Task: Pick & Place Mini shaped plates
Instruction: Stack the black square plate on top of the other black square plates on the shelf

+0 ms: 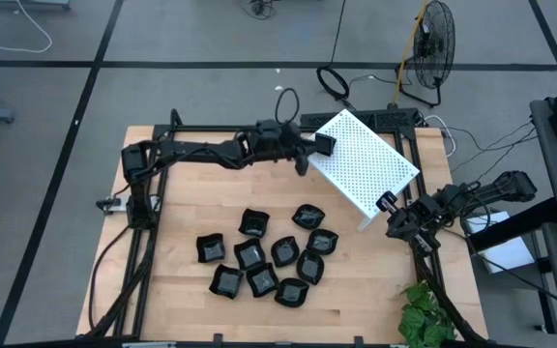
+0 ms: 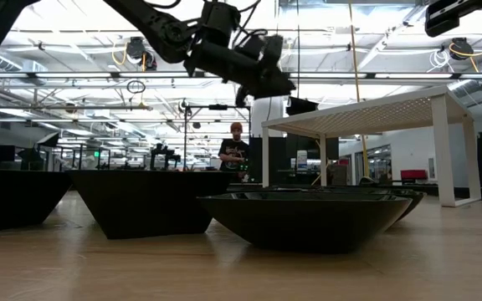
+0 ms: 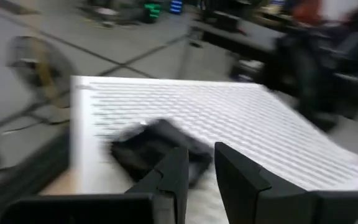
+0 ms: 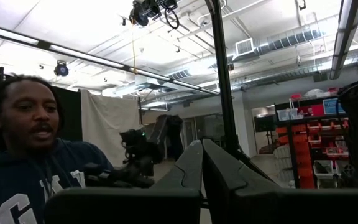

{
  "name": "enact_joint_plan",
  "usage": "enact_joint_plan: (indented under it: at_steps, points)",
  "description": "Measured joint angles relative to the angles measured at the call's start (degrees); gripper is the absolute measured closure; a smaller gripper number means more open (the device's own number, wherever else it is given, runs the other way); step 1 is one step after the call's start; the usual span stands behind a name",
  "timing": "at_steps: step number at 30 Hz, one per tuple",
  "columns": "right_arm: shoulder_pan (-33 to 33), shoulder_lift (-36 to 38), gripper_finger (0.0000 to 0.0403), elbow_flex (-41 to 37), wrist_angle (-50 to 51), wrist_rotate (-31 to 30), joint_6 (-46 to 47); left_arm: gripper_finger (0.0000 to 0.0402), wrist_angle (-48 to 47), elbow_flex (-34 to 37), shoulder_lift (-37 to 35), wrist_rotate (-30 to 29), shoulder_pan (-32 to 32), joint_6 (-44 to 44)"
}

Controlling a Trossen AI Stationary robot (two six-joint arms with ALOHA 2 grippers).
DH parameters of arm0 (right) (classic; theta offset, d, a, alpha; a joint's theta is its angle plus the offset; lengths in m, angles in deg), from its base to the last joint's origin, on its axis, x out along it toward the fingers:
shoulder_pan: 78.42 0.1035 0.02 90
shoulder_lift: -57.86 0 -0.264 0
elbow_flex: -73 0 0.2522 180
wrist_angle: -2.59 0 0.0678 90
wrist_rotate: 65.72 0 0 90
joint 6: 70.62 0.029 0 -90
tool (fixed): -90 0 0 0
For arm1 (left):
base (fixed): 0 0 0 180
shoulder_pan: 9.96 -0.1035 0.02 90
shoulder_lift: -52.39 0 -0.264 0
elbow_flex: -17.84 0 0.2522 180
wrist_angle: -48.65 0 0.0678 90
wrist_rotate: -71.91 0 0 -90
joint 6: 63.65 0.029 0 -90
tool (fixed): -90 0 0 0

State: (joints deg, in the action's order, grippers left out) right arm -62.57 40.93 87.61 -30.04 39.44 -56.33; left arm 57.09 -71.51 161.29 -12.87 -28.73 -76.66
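Several mini shaped plates (image 1: 259,259), small, glossy and black, lie clustered on the wooden table's near middle; in the low view they loom close (image 2: 308,219). My left gripper (image 1: 313,146) reaches out level to the far left corner of the white perforated rack (image 1: 370,164) and is part open and empty, with one black plate (image 1: 325,145) resting on the rack's top (image 3: 241,124). At the table's right edge my right gripper (image 1: 389,205) waits, shut, tipped upward and holding nothing (image 4: 202,158). My left gripper does not hold the black plate; nothing is between its two fingers. The fingers come roughly level from the table's left side. The plate lies ahead of the fingertips, resting on the rack's perforated top; the picture is blurred.
The rack stands on legs (image 2: 446,159) at the table's far right. A black frame (image 1: 153,130) borders the table. A fan (image 1: 433,48) stands on the floor beyond, a green plant (image 1: 424,319) at the near right corner. A person (image 4: 23,155) shows in the right wrist view.
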Motion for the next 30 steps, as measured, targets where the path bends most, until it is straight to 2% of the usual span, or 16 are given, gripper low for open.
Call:
enact_joint_plan:
  at_steps: [3,13,21,30]
  points:
    - [0.0,0.0,0.0403,0.0,0.0,0.0,0.0,0.032,-0.3,0.0,0.0,2.3,1.5,1.9]
    - [0.0,0.0,0.0403,0.0,0.0,0.0,0.0,0.0321,-3.7,0.0,0.0,0.5,5.1,9.7]
    - [0.0,0.0,0.0403,0.0,0.0,0.0,0.0,0.0321,-7.1,0.0,0.0,-7.3,3.6,11.8]
    - [0.0,0.0,0.0403,0.0,0.0,0.0,0.0,0.0321,-5.6,0.0,0.0,-9.4,2.6,11.8]
